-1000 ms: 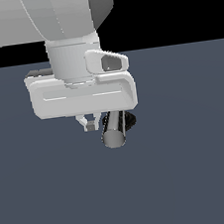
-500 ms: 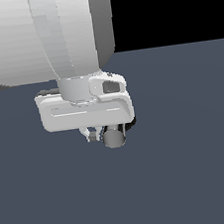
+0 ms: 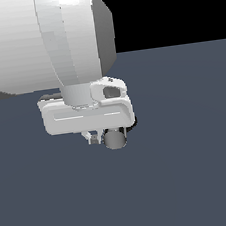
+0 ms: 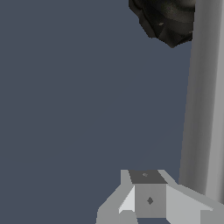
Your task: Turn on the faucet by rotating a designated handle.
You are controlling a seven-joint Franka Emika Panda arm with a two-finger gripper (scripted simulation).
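Faucet point(image 3: 119, 134) sat on the dark grey table point(image 3: 192, 165), mostly hidden beneath the white end effector point(image 3: 94, 137), with its black base point(image 4: 168, 19) showing ribbed and glossy in the wrist view. Its handle point(image 3: 114, 139), a smooth grey metallic bar point(image 4: 205, 100) with a flat round end, lay just beside one finger point(image 4: 146, 199). Whether the end effector was spread or pressed together could not be told.
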